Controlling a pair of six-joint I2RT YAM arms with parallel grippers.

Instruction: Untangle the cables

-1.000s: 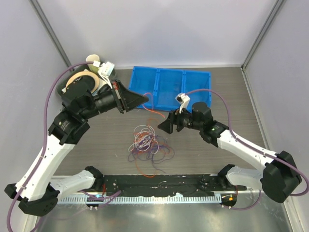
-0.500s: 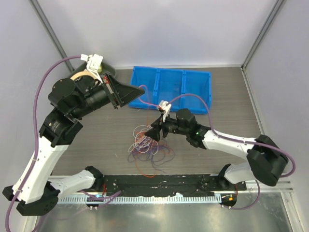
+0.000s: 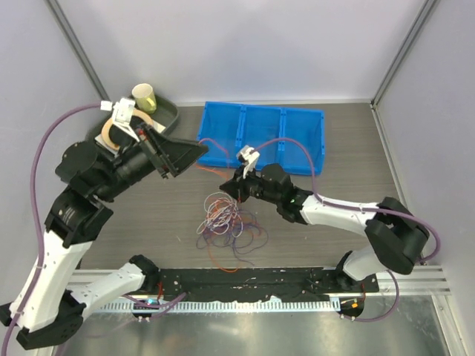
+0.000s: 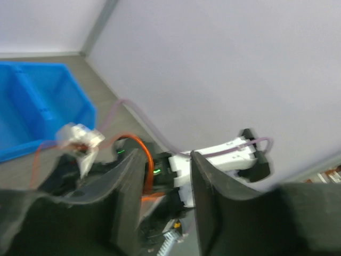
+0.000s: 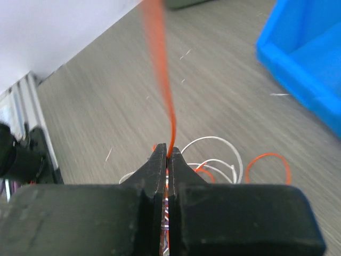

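1. The right tool (image 5: 167, 152) is pinched tight on an orange cable (image 5: 162, 80) that rises steeply from its tips. The other cables (image 3: 226, 222) lie knotted mid-tabletop (image 3: 148, 208), toward the near edge.
2. We judge drag the main risk. If that cable is looped through the heap, pulling will lift or tighten the knot instead of freeing one strand.
3. So thin a cable could also slip from the pinch.
4. The left tool (image 4: 166, 157) is raised toward the far-left corner, its fingers (image 4: 130, 181) a little apart with an orange cable between them. The cable seems to lie against one finger — we cannot tell whether it catches there.
5. The bin (image 3: 260, 107) at the far edge has three compartments. We see no cable in them, though its left end is partly hidden.
6. The tray (image 3: 169, 115) in the far-left corner holds a cup (image 3: 144, 96) and a tan ring (image 3: 110, 132).
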